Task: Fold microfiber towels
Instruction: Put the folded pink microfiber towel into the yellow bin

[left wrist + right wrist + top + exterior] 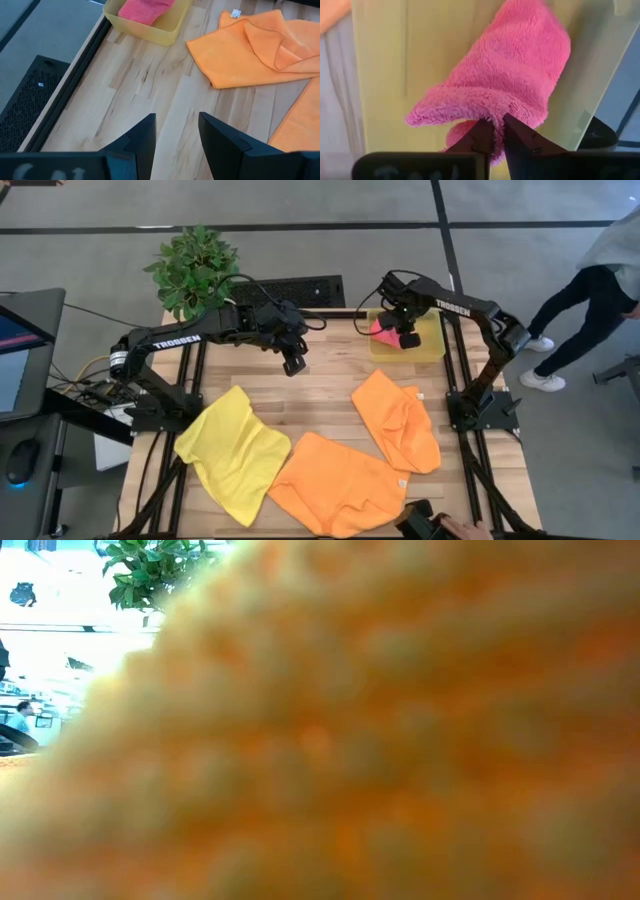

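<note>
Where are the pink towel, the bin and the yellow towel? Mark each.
pink towel (515, 75), right wrist view, fluffy middle
bin (167, 32), left wrist view, near wall
yellow towel (232, 450), high view, centre

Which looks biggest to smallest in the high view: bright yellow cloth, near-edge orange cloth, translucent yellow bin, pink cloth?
1. Bright yellow microfiber cloth and orange microfiber cloth at the near edge: alike, not ranked.
2. Translucent yellow plastic bin.
3. Pink fluffy cloth in the bin, partly hidden by the right gripper.

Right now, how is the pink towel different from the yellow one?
The pink towel is bunched up inside the bin; the yellow towel lies spread on the table. The right gripper is at the pink one; nothing touches the yellow one. Both are soft, plain cloths.
</note>
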Robot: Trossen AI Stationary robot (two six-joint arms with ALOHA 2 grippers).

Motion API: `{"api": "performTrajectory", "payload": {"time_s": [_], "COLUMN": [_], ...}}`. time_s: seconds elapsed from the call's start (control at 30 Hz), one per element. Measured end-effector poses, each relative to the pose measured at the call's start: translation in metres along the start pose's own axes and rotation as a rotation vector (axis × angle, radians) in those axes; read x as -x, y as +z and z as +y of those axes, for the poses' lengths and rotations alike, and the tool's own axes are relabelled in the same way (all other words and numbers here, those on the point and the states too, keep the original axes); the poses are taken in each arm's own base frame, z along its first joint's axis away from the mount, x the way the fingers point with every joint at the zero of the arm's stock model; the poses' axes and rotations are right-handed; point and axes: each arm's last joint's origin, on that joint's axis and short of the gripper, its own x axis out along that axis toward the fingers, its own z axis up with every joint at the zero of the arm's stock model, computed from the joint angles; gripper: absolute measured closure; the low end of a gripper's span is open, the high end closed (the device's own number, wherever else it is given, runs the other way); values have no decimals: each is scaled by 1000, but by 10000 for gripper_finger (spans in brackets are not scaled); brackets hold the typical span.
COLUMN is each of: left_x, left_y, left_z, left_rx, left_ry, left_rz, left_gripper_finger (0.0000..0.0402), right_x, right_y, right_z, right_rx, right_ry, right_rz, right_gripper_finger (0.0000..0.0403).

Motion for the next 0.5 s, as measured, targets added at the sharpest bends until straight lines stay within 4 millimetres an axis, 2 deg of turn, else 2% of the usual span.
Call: {"api": "performTrajectory", "payload": {"time_s": [0.33, 0.5], "left_x": [0, 0], "left_y": [0, -1], "left_z": [0, 0], "left_rx": [-14, -15], "left_ry": [-1, -1], "left_rz": [0, 7], "left_gripper_finger": [261, 261], "right_x": [0, 0], "right_y": [0, -4], "right_z": [1, 2], "right_rx": [-55, 12], "right_ry": [-1, -15], "right_rz": [12, 105], "right_gripper_finger": [256, 221]}}
